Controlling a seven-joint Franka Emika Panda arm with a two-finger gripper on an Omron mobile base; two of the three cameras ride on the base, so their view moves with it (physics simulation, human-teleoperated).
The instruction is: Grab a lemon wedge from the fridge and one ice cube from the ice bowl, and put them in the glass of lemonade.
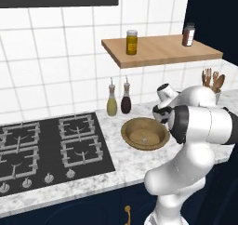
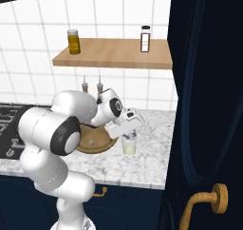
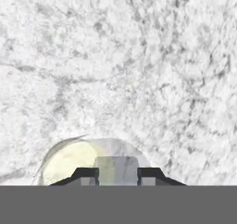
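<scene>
White tiled wall (image 1: 56, 47) behind a speckled marble counter (image 1: 121, 161). Black gas hob (image 1: 51, 145) set in the counter at left. Wooden shelf (image 1: 158, 49) on the wall. Navy cabinets (image 2: 204, 105) at right, gold handle (image 2: 206, 200).

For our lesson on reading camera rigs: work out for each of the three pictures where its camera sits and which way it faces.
Left base view: behind the arm's left, looking down over stove, ice bowl; arm at lower right.
Right base view: behind its right, facing the glass of lemonade; arm at lower left.
Hand view: on the hand, looking down at the glass; gripper shut on an ice cube.
Both base views share bowl and shelf.
</scene>
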